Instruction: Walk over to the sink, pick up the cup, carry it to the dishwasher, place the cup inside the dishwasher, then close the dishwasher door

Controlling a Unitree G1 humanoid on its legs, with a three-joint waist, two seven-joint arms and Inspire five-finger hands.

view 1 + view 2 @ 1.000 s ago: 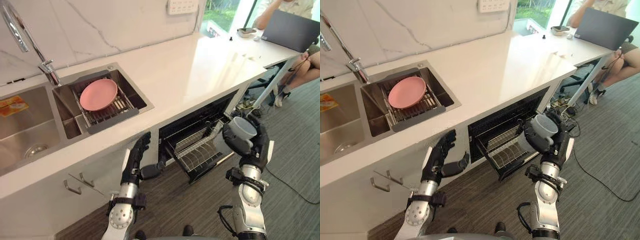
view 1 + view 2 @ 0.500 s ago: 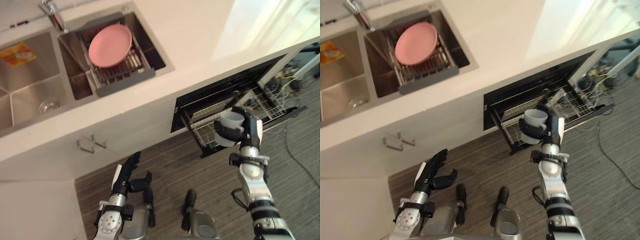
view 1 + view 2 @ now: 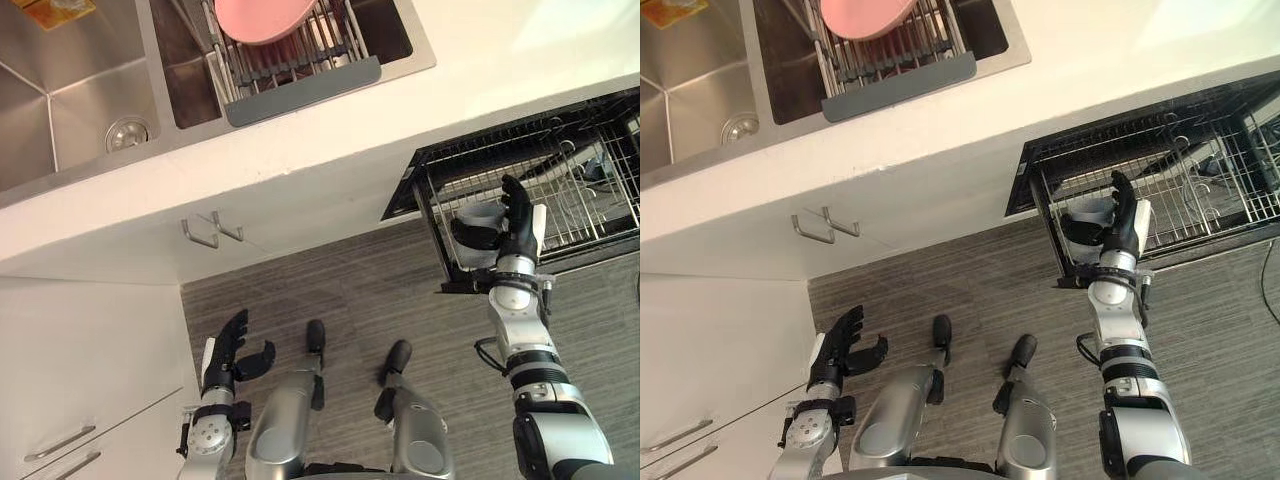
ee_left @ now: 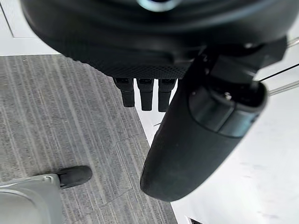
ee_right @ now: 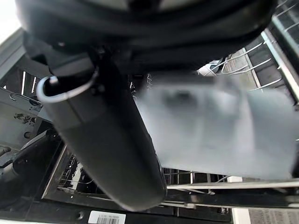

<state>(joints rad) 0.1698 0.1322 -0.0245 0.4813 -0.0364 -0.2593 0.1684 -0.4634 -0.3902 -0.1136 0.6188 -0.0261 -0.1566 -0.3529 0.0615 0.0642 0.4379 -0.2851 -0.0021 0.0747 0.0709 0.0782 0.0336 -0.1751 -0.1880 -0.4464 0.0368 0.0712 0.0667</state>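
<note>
Grey wood-grain floor [image 3: 360, 290] runs beneath a white counter surface [image 3: 330, 140], with the dishwasher open under it. The pale grey cup [image 3: 478, 218] sits in the right hand [image 3: 518, 228], whose fingers are opening, nearly straight beside it, with the thumb across it. It is over the front corner of the pulled-out black wire dishwasher rack [image 3: 570, 190]; whether it touches the wires cannot be told.

A second ago the cup was held in front of the machine, short of the rack. It has since come in over the wires, so the placing step looks close, with release and door closing not yet done. The camera has also tipped downward since then.

The left hand [image 3: 228, 350] hangs low by the cabinets, fingers loosely spread and holding nothing. Farther off, a pink plate [image 3: 265, 15] rests in the steel sink [image 3: 70, 110].
</note>
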